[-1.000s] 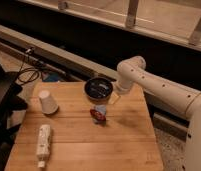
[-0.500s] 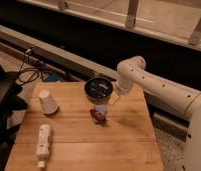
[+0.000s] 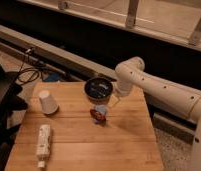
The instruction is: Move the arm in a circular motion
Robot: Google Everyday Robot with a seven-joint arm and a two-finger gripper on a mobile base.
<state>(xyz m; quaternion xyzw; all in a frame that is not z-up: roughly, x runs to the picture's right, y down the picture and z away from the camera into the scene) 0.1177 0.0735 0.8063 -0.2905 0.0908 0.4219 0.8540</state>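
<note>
The cream-white arm (image 3: 159, 87) reaches in from the right, its thick tubular segment with small dark holes running up to a rounded elbow (image 3: 129, 67) over the far right of the wooden table (image 3: 124, 145). From the elbow it turns down to the gripper (image 3: 115, 100), which hangs just right of a dark round bowl (image 3: 98, 88) and above a small red and blue object (image 3: 98, 114).
An upturned white paper cup (image 3: 47, 102) stands at the table's left. A white bottle-like object (image 3: 43, 141) lies near the front left. Black cables (image 3: 26, 75) and dark equipment sit left of the table. A railing and ledge run behind.
</note>
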